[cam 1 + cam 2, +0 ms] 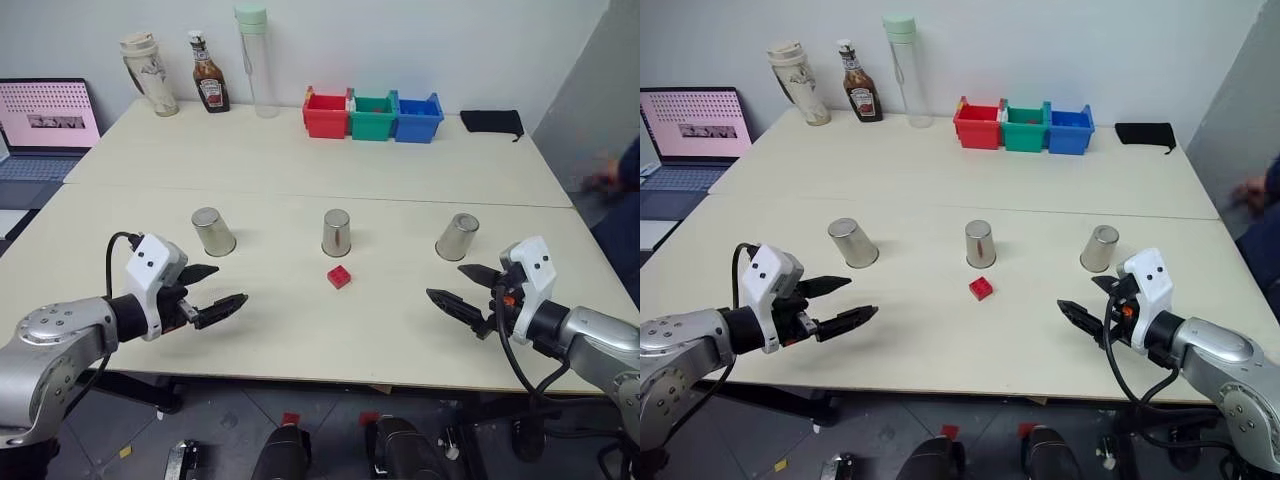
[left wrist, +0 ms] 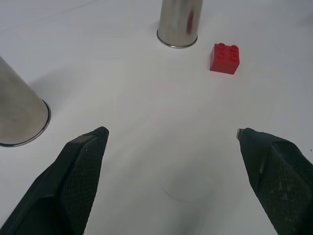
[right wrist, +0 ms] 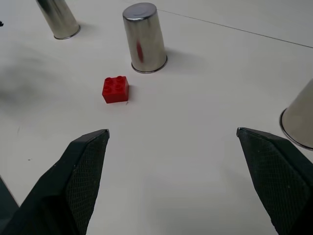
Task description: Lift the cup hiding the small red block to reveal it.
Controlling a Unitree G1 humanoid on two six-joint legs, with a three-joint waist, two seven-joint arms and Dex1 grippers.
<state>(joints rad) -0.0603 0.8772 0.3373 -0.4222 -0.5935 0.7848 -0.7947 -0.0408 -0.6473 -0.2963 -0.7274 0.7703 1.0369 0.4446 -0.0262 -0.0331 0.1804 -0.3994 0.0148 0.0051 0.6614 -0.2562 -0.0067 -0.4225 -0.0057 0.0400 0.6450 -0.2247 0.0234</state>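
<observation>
Red block (image 1: 339,277): bare on table (image 1: 300,160) — 6 o'clock of middle steel cup (image 1: 336,232)
Left gripper (image 1: 216,291): spread wide, empty
Right gripper (image 1: 461,287): spread wide — empty

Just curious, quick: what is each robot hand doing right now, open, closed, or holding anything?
Left hand: open, holding nothing.
Right hand: open, holding nothing.

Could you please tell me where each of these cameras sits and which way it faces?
Head stereo pair: looks forward and down over the table; shows the left gripper and right gripper, both open.
Left wrist view: looks along its fingers at the middle cup.
Right wrist view: looks along its fingers, same cup.
All share the small red block, lying uncovered.
</observation>
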